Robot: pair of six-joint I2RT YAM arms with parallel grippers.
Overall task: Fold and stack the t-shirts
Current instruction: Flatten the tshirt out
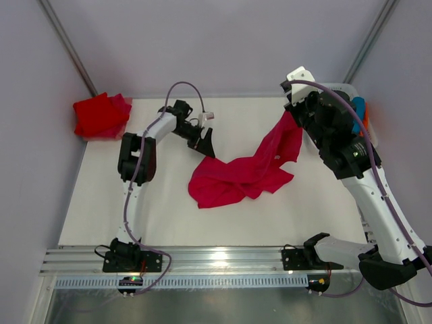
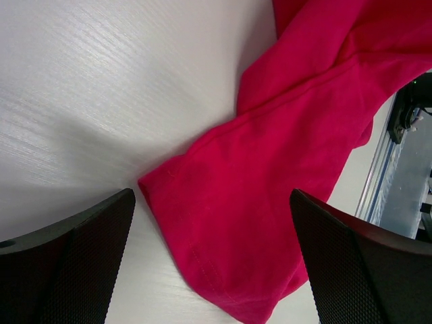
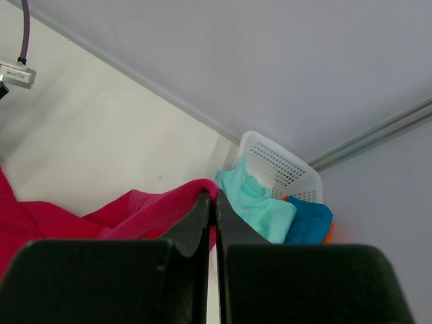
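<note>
T-shirt [image 1: 239, 174] in crimson, pinched by right claw [image 3: 214, 199], left claw [image 2: 210, 199] agape

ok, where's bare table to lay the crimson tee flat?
Free: near strip of table between crimson tee and rail; far middle between left gripper and right gripper. Crowded: far-left corner, red tee; right side, right arm and basket.

White-black arms [image 1: 162, 124], purple cables [image 1: 182, 84], textured black fingers [image 2: 74, 270].
</note>
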